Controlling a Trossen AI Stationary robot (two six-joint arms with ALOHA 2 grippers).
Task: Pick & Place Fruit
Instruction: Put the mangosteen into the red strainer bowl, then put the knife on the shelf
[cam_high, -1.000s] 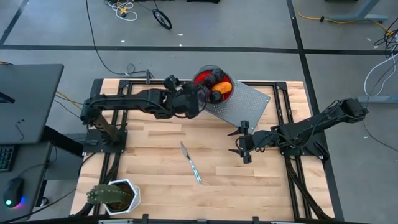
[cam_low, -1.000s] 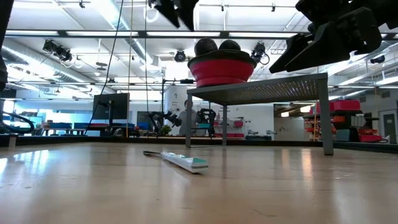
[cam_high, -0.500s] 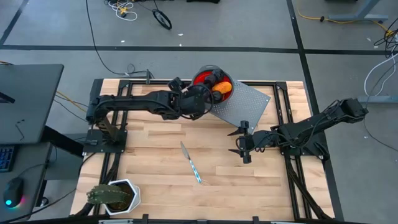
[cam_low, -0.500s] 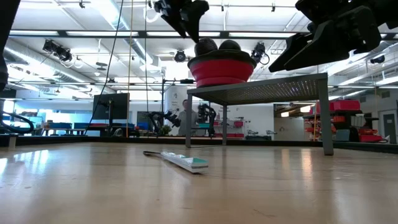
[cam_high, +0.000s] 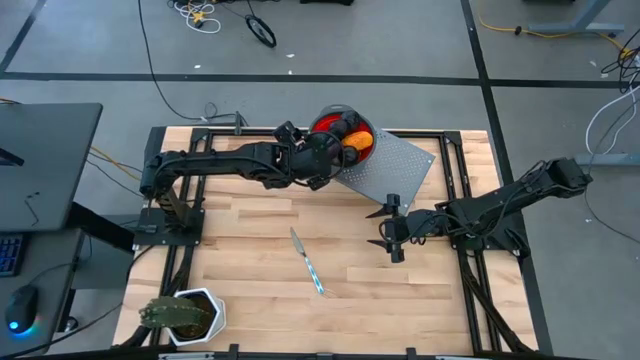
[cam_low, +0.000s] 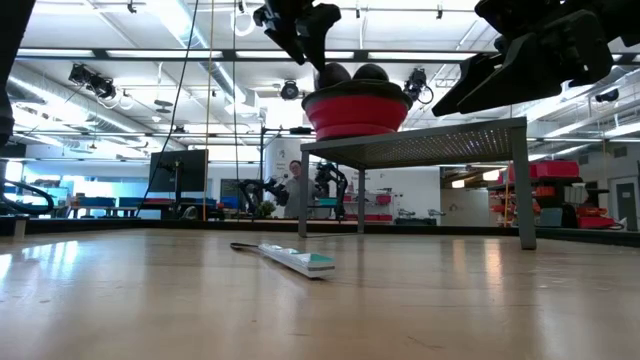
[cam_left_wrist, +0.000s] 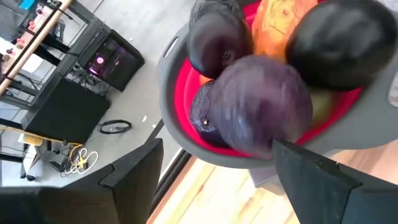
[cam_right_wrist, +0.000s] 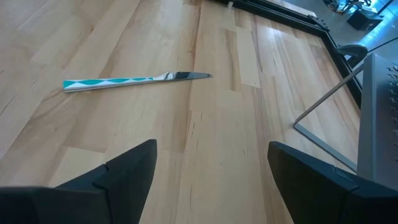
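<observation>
A: Which step is this?

B: The reach. The left gripper (cam_high: 322, 162) is at the red bowl (cam_high: 330, 126) on the metal stand (cam_high: 395, 165), its jaws spread either side of a dark purple fruit (cam_left_wrist: 258, 102) on top of the pile, nothing gripped yet.

A: Next?

B: Probably close on it and lift clear.

A: The right gripper (cam_high: 384, 228)?

B: Wide open, empty, waiting above the table (cam_high: 250, 250) near the knife (cam_right_wrist: 134, 81). I see no readable labels.
</observation>
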